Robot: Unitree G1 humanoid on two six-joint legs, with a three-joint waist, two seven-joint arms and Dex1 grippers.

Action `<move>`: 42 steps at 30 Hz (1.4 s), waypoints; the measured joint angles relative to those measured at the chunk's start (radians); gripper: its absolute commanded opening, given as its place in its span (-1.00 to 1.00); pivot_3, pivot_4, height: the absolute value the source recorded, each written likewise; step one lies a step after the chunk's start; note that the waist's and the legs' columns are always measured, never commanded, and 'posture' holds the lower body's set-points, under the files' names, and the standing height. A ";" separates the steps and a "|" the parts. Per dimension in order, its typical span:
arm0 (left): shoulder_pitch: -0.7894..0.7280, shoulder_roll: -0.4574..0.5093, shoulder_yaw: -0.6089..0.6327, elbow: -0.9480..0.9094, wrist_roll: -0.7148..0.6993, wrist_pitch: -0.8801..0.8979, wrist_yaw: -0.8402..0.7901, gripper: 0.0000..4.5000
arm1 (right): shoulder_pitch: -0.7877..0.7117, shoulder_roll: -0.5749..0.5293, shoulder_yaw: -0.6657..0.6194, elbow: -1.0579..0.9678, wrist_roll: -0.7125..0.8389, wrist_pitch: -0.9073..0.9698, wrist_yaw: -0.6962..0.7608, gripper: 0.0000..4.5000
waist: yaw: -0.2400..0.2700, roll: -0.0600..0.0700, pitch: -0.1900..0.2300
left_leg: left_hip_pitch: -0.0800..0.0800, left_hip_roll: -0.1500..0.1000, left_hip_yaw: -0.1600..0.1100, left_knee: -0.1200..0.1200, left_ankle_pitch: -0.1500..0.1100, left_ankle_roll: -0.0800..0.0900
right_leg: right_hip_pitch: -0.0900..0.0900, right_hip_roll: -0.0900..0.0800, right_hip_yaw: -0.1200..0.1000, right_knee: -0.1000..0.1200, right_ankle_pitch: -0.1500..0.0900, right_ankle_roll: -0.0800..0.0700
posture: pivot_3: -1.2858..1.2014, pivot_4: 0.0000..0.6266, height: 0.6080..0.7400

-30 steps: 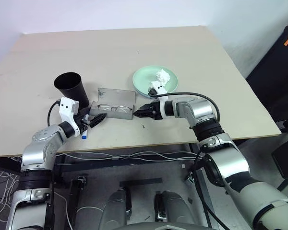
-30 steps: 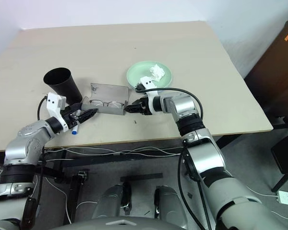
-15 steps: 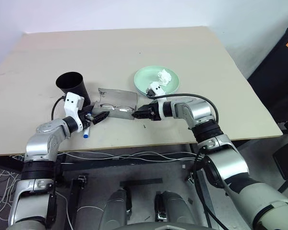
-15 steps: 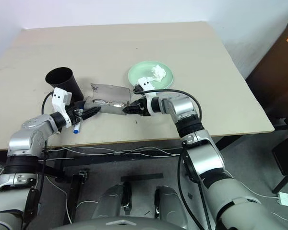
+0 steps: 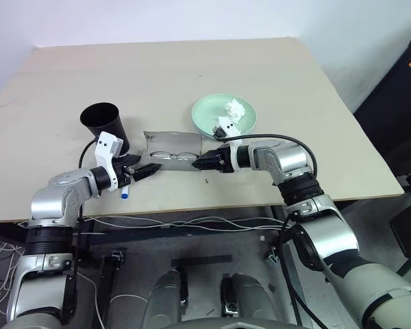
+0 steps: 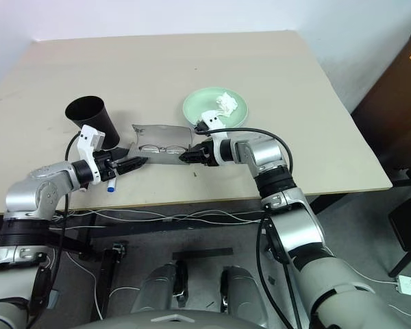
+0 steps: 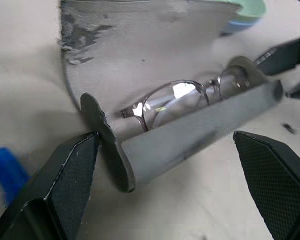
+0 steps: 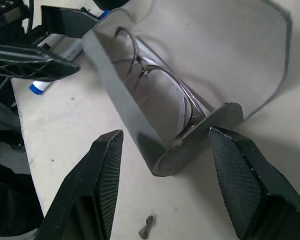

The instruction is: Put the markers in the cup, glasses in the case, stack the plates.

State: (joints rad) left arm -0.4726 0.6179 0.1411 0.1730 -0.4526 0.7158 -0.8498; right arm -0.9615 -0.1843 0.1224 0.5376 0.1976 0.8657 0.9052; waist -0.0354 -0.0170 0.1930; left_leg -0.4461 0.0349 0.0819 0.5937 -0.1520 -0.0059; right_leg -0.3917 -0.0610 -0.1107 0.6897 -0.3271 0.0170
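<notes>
Carefully, both my open grippers [image 5: 145, 171] [image 5: 200, 163] flank the light, stiff case [image 5: 171, 147], holding fragile glasses [image 5: 170, 155], at nine and three o'clock.

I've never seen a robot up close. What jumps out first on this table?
Near the front edge of the table, the grey hard case lies open with the thin-framed eyeglasses inside, and the left gripper and right gripper, both open, point at its two ends. The tall black tapered cup stands just left of the case, and a mint green round plate holding a crumpled white tissue sits behind the right gripper.
</notes>
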 measured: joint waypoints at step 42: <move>0.256 0.086 0.118 -0.372 -0.211 0.301 -0.005 1.00 | 0.141 -0.104 -0.003 -0.427 0.175 0.307 0.003 0.27 | 0.001 0.000 0.000 | 0.000 0.000 0.000 0.000 0.000 0.000 | -0.001 0.000 0.001 0.000 0.000 0.000 | 0.03 -0.52 1.00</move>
State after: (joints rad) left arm -0.2168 0.7040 0.2592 -0.1992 -0.6634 1.0167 -0.8552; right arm -0.8204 -0.2885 0.1197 0.1110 0.3729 1.1724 0.9081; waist -0.0341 -0.0170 0.1931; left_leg -0.4462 0.0350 0.0817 0.5935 -0.1525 -0.0057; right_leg -0.3923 -0.0610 -0.1097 0.6892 -0.3271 0.0170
